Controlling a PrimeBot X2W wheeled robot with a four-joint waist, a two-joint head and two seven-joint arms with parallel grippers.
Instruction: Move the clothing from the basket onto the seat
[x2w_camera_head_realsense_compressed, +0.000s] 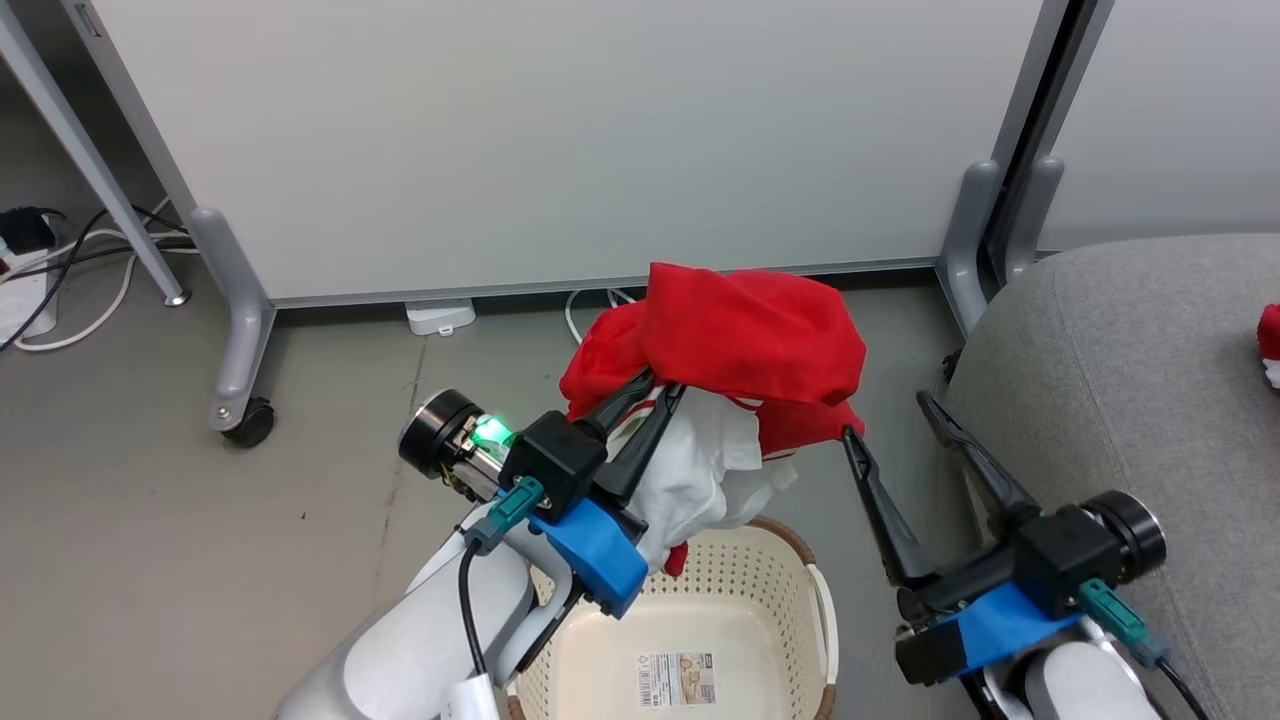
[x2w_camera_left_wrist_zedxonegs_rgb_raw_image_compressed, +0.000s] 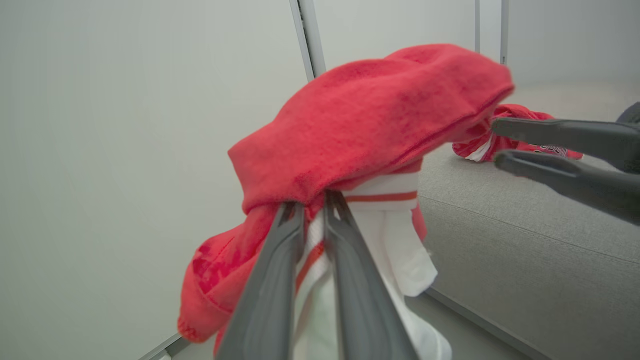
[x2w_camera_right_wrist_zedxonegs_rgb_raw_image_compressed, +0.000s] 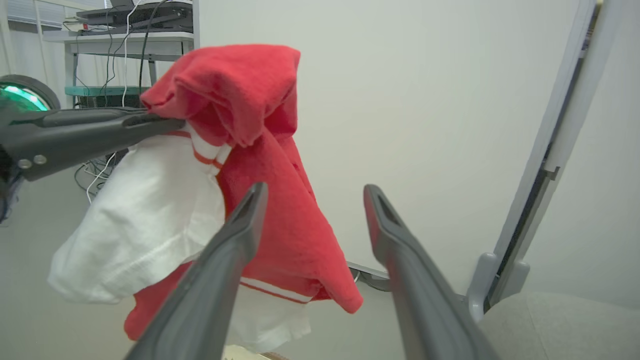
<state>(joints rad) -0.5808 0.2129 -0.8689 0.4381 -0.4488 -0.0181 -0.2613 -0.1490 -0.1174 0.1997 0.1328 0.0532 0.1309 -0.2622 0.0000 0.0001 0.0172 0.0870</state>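
Left wrist view, left gripper (x2w_camera_left_wrist_zedxonegs_rgb_raw_image_compressed: 314, 202): both long fingers are pressed together, clamped on the striped waistband of the red garment (x2w_camera_head_realsense_compressed: 750, 330).
Load at the fingertips: the red cloth is draped over and past the tips. Its white lining hangs down from the pinch, so the long axis runs roughly vertical below the grip.
Under the left gripper: the basket (x2w_camera_head_realsense_compressed: 700, 585) lies beneath and slightly toward the wrist. The hanging lining looks clear of its rim, and no other cloth shows in the part of the basket in view.
Right gripper (x2w_camera_head_realsense_compressed: 888, 418): it is to the right of the load with fingers well apart and nothing between them. Its tips point toward the lower red fold, and one tip is just beside that fold.
Seat (x2w_camera_head_realsense_compressed: 1120, 340): it lies to the right of both grippers. The right gripper is just beside its rounded corner, and the left gripper is well apart from it.
On the seat: a second red garment (x2w_camera_head_realsense_compressed: 1271, 332) lies beyond the right gripper, toward the far right.
Move ahead, as I judge it: bring the right gripper in to close on the load over the basket, then open the left gripper. The left arm holds the cloth, though the right arm is nearer the seat.
Risk, as I judge it: the empty right gripper stands between load and seat, so the drooping lining may snag on its spread fingers.
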